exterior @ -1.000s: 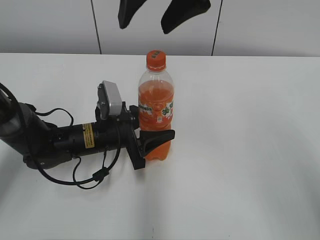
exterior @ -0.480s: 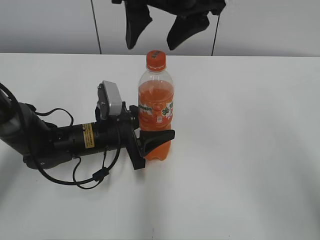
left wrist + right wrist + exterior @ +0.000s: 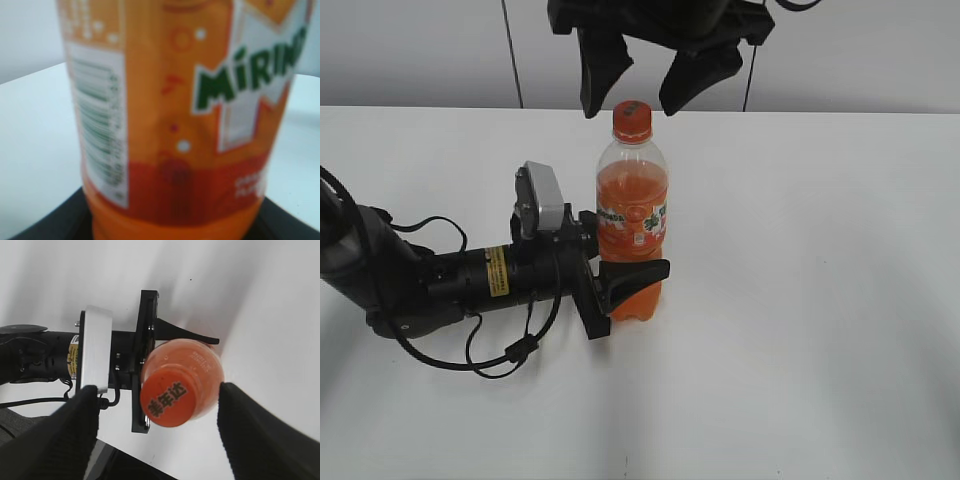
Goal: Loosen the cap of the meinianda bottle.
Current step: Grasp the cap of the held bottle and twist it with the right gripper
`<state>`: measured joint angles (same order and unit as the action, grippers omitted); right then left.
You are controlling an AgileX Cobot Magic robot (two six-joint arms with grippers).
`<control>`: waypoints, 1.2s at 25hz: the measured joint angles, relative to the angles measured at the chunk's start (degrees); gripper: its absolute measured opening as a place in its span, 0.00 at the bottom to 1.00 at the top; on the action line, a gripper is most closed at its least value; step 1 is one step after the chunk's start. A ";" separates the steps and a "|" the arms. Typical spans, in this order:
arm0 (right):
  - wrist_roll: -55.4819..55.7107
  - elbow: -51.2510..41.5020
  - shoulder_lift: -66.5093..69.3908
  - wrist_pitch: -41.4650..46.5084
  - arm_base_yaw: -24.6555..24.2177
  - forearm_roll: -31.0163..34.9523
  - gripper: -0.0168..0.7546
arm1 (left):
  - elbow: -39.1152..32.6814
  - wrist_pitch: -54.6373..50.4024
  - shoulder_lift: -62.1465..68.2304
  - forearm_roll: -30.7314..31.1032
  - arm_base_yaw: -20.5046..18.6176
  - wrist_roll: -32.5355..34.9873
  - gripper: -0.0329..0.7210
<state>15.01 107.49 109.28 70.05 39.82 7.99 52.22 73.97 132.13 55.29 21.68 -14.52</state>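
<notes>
Right gripper (image 3: 645, 85) spread wide, empty, poised directly above cap (image 3: 631, 119), one finger either side. Cap straight below, atop upright meinianda bottle (image 3: 632, 215) mid-table (image 3: 820, 300); axis vertical. Left gripper (image 3: 620, 285) lies sideways, clamped on bottle's lower body, steadying it.

Bottle (image 3: 175, 125) fills the frame, very close and slightly blurred. Orange label with white dots, green lettering on a white patch at upper right, and a white panel with a barcode at left. Darker orange band lower down. Dark gripper parts at both bottom corners. White table (image 3: 35, 140) behind.
</notes>
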 joint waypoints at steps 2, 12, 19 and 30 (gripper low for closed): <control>-0.10 0.00 0.00 0.00 0.00 -0.18 0.74 | 0.00 0.00 0.00 0.00 0.00 0.00 0.56; -1.03 -0.40 0.00 0.00 0.00 -0.58 0.74 | 0.00 0.00 0.00 0.00 0.00 0.00 0.56; -1.09 -1.32 0.00 0.00 0.00 -1.05 0.74 | 0.00 0.00 0.00 0.00 0.00 0.00 0.56; -1.95 -1.32 0.00 -0.29 0.00 -2.42 0.35 | 0.00 0.00 0.00 -0.05 0.00 0.00 0.56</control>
<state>13.06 106.17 109.28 69.76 39.82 5.57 52.22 73.97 132.13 55.23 21.68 -14.52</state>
